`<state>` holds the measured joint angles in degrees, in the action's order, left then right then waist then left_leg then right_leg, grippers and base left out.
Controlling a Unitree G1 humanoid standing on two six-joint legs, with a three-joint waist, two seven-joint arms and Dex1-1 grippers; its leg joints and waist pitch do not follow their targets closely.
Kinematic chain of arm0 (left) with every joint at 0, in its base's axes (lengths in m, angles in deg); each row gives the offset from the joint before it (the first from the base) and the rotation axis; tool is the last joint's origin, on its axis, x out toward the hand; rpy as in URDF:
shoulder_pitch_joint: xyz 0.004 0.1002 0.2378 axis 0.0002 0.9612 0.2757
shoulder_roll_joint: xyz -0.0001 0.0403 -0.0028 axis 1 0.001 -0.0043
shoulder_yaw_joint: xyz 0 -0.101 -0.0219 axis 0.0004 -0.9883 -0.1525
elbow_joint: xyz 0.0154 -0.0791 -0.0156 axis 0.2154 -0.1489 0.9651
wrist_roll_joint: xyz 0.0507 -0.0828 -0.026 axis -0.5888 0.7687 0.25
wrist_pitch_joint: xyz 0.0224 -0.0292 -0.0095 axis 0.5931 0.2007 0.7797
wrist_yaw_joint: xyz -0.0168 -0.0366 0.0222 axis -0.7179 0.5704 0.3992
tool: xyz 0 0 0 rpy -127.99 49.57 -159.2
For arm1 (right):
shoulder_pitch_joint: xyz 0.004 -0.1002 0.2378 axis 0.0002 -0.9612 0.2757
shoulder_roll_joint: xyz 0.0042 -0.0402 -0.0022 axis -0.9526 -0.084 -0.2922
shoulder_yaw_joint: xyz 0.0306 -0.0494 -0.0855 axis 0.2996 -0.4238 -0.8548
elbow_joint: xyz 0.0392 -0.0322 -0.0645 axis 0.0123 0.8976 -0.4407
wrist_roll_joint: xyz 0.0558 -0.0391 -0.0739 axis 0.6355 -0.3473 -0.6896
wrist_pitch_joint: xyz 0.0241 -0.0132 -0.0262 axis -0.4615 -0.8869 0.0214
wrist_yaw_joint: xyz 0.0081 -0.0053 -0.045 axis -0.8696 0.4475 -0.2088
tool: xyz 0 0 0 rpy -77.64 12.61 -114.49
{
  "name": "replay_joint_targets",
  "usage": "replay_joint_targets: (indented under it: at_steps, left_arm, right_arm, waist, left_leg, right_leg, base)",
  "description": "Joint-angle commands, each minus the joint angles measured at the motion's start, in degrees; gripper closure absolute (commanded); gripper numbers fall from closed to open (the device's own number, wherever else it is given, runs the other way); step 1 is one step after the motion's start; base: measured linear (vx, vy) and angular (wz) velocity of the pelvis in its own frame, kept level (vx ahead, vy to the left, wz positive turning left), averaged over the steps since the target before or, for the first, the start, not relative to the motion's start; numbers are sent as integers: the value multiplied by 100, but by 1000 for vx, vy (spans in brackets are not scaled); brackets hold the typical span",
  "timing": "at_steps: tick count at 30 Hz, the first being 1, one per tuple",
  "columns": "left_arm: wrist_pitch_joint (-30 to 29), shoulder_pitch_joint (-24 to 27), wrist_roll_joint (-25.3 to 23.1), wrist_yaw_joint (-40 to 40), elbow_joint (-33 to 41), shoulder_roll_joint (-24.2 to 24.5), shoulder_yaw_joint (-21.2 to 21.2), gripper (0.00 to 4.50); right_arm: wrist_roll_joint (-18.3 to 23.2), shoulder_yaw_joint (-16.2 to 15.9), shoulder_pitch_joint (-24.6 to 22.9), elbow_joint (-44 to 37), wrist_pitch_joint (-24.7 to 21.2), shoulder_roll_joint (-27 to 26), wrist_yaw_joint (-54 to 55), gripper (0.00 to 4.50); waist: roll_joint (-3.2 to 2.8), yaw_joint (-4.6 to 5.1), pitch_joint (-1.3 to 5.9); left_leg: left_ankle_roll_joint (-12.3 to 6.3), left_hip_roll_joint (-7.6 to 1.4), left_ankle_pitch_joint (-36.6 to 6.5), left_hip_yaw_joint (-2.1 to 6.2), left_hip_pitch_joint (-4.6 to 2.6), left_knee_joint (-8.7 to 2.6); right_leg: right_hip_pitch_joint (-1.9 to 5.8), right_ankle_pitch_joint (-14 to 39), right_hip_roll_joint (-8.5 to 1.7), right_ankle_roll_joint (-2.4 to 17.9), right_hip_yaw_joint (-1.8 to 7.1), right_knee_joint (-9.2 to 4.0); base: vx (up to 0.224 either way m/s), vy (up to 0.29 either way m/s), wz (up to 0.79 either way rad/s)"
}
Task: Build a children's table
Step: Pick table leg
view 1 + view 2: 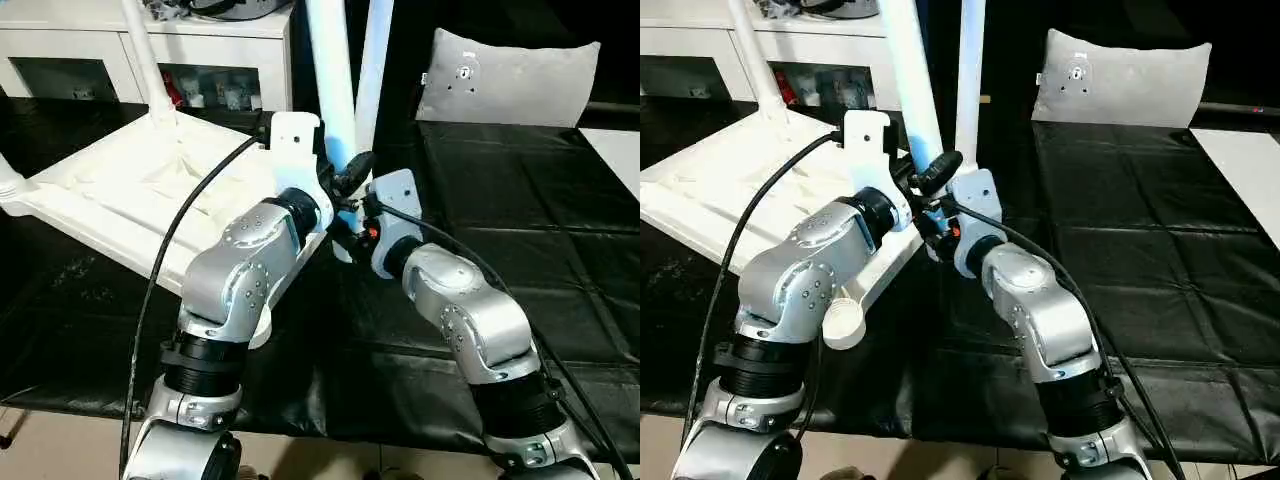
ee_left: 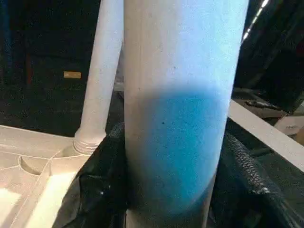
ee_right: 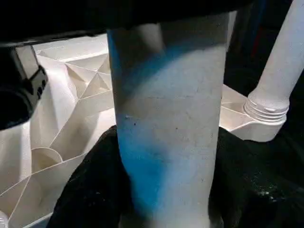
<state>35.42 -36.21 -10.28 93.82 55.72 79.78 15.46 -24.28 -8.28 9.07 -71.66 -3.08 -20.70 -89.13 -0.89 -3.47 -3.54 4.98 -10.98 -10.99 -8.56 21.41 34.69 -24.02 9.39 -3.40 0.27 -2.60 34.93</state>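
Note:
The children's table lies upside down and tilted on the black surface, its ribbed top (image 1: 130,185) facing up. One white leg (image 1: 148,60) rises from its far corner and another leg (image 1: 374,70) from a right corner. Beside the table a loose leg (image 1: 333,80) is held in the air, upright. My left gripper (image 1: 350,172) is shut on this leg (image 2: 180,95), with black fingers (image 2: 102,180) pressed on both sides. Just below it, my right gripper (image 1: 345,215) has its fingers (image 3: 90,190) against the same leg (image 3: 171,118).
A white cabinet with glass doors (image 1: 60,50) stands behind the table top. A grey cushion (image 1: 505,80) leans at the back right, and a flat white board (image 1: 615,150) lies at the right edge. A white round cap (image 1: 843,322) sits under my left forearm.

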Motion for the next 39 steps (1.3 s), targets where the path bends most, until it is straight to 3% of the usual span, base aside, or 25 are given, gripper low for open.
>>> replay_joint_targets:
  at_steps: [1,8,11,27,29,32,39]
  left_arm:
    - [46,-50,-74,-10,125,8,-17,260]
    - [108,-45,-207,30,113,90,46,260]
    - [119,-55,-191,86,83,120,14,190]
    - [-46,31,-41,285,177,141,-25,185]
    - [-139,84,46,401,191,179,-25,152]
    - [-322,236,191,546,167,231,-64,139]
    - [-386,528,424,960,262,324,-39,64]
  right_arm:
    - [54,116,31,19,59,-17,-7,235]
    - [157,212,-23,31,220,-124,-129,246]
    - [187,250,-30,47,250,-136,-156,248]
    - [143,310,-92,98,369,-154,-278,249]
    - [86,281,-142,122,461,-73,-354,250]
    - [67,220,-342,94,629,109,-582,250]
    - [207,234,-721,-71,481,329,-822,250]
  waist:
    - [73,-7,414]
    - [68,-8,415]
    - [68,-4,413]
    - [50,-6,415]
    - [54,-5,413]
    - [72,-21,408]
    - [79,-11,399]
  left_leg:
    - [80,-48,-901,-39,14,-374]
    - [71,-58,-897,-38,13,-376]
    - [70,-52,-886,-40,15,-376]
    - [73,-58,-886,-36,8,-379]
    - [71,-59,-923,-42,7,-377]
    - [50,-52,-906,-50,15,-371]
    - [-13,-55,-948,-46,20,-382]
  right_leg:
    - [339,1870,-288,393,192,-476]
    - [337,1814,-294,423,195,-469]
    - [338,1822,-292,443,195,-472]
    - [348,1692,-295,545,195,-456]
    - [349,1699,-296,552,196,-458]
    - [354,1789,-298,533,196,-466]
    - [338,2012,-294,500,185,-494]
  base:
    - [0,0,0]
    - [0,0,0]
    - [0,0,0]
    - [0,0,0]
    - [0,0,0]
    - [0,0,0]
    - [0,0,0]
